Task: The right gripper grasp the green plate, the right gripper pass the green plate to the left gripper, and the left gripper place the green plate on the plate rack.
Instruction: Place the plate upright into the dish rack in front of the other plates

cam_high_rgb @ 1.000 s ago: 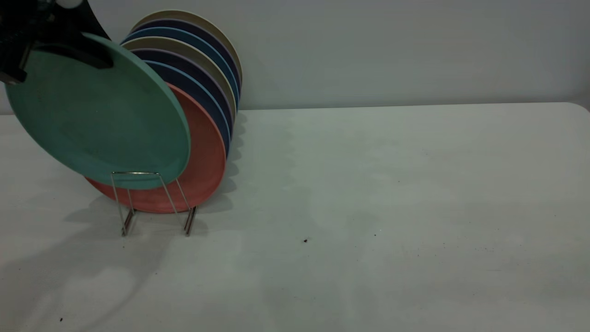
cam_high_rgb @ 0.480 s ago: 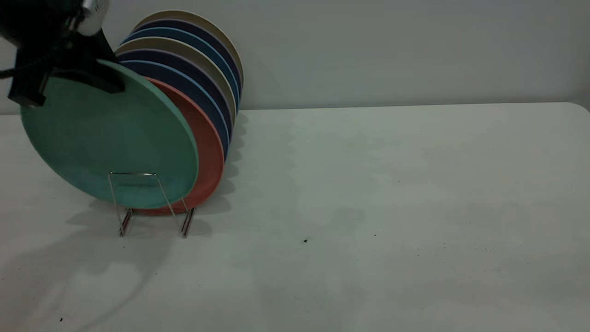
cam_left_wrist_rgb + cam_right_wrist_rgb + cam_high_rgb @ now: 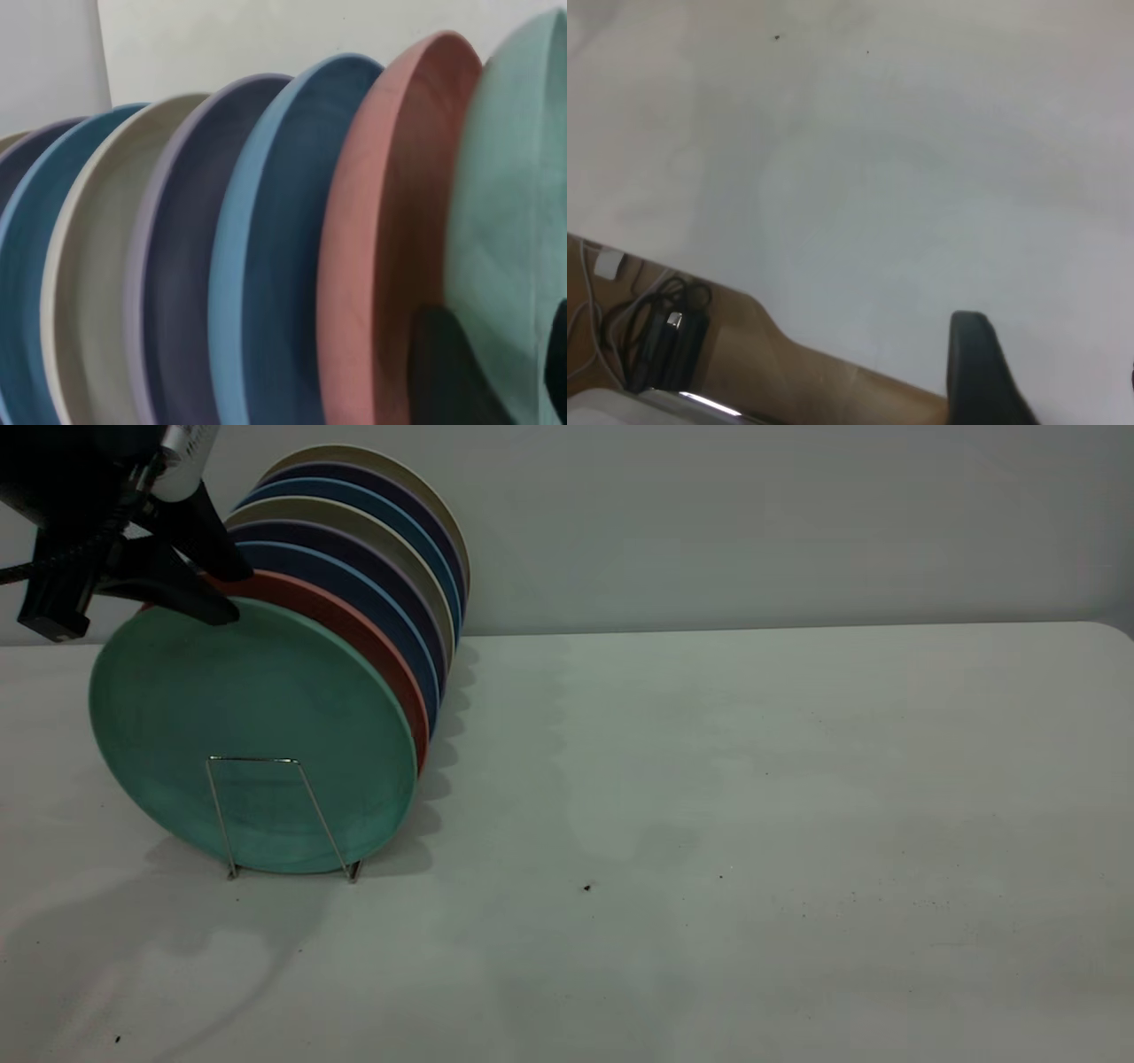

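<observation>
The green plate stands on edge in the front slot of the wire plate rack, leaning back against the salmon-pink plate. The left gripper is at the plate's top rim, open, with one finger in front of the rim and one behind it. In the left wrist view the green plate lies between the spread fingers of the left gripper, with one finger between it and the pink plate. The right gripper is open and empty above the table, out of the exterior view.
Several dark blue, purple and beige plates stand in the rack behind the pink one. The white table stretches to the right. The right wrist view shows the table's edge and black cables on the floor below.
The left gripper lowered the green plate down and to the right into the rack's front slot. Its fingers have spread apart at the rim, and the plate now stands on its own.
</observation>
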{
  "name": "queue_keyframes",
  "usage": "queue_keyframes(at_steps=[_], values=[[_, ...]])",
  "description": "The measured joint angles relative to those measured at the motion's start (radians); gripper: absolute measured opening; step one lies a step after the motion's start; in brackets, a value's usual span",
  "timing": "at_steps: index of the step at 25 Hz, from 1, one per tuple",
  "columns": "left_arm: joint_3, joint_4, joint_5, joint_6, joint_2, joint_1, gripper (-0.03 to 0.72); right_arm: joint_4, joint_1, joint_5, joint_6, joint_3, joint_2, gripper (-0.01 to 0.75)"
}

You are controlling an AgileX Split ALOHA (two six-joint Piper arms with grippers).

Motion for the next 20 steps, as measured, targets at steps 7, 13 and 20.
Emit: queue_keyframes(at_steps=[7,13,20], values=[[0.0,0.0,0.0,0.0,0.0,0.0,0.365,0.0,0.0,0.0,0.0,0.0,0.0,0.429],[0.0,-0.015,-0.003,-0.078,-0.038,0.0,0.366,0.0,0.0,0.0,0.0,0.0,0.0,0.429],[0.0,-0.013,0.046,-0.279,-0.151,0.0,0.366,-0.012,0.0,0.0,0.0,0.0,0.0,0.429]])
